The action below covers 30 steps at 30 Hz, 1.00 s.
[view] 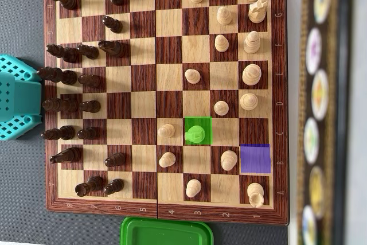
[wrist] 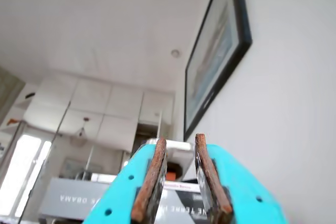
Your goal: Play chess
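Note:
In the overhead view a wooden chessboard [view: 166, 210] lies flat, with dark pieces [view: 69, 104] on its left side and light pieces [view: 250, 74] on its right. One light piece [view: 195, 135] stands on a square tinted green. A square tinted purple [view: 255, 158] near the lower right is bare. A teal part of my arm [view: 17, 98] sits off the board's left edge. In the wrist view my gripper [wrist: 179, 139] points up at a wall and ceiling. Its teal jaws with rusty-brown pads [wrist: 152, 182] stand a little apart with nothing between them.
A green lidded box [view: 166, 232] lies just below the board's bottom edge. A dark strip with round patterned discs [view: 318, 96] runs along the right side. In the wrist view a framed picture [wrist: 218, 51] hangs on the wall.

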### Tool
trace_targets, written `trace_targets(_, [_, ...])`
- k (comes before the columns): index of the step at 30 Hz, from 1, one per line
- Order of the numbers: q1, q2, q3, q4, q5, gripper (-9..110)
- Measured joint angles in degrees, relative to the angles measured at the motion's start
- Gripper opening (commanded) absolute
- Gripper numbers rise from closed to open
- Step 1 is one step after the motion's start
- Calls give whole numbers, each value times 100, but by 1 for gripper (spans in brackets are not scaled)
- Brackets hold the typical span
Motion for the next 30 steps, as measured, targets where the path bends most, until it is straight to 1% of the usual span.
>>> trace_targets(7, [9,123,0,-2145,0,10])
trace_targets(18, [53,123,0,-4148,0,10])
trace_targets(21, [53,123,0,-4333,9,10])
trace_targets(30, [53,123,0,-4368,9,10])
